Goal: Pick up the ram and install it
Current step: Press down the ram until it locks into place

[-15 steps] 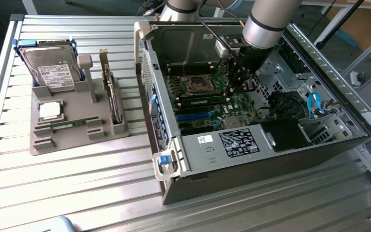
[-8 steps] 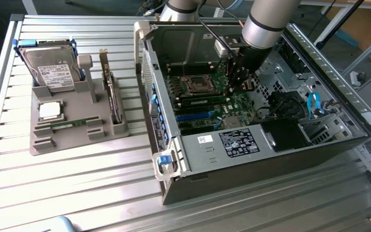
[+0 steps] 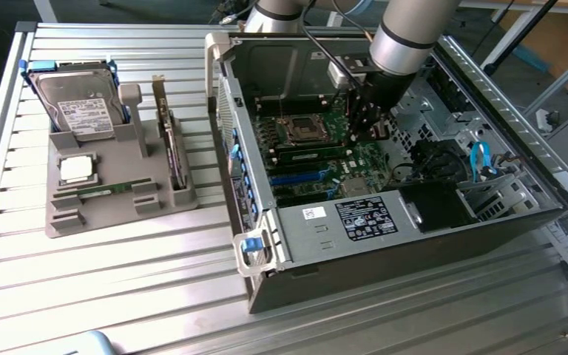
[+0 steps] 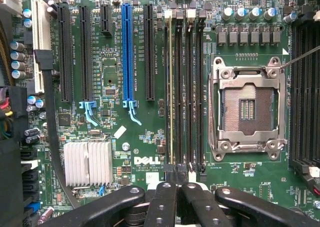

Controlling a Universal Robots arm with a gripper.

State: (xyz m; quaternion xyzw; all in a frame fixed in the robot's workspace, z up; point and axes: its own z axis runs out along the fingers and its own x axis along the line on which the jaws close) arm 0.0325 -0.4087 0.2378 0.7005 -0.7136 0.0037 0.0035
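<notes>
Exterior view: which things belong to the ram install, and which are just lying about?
Job: tool, ram at the memory slots, motherboard.
Lying about: hard drive, processor chip, expansion card, tray.

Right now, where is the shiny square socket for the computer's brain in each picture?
Exterior view: the processor socket sits inside the open computer case.
Wrist view: the processor socket lies beside the long black memory slots.
Shared landmark: the long blue slot, seen in both.
</notes>
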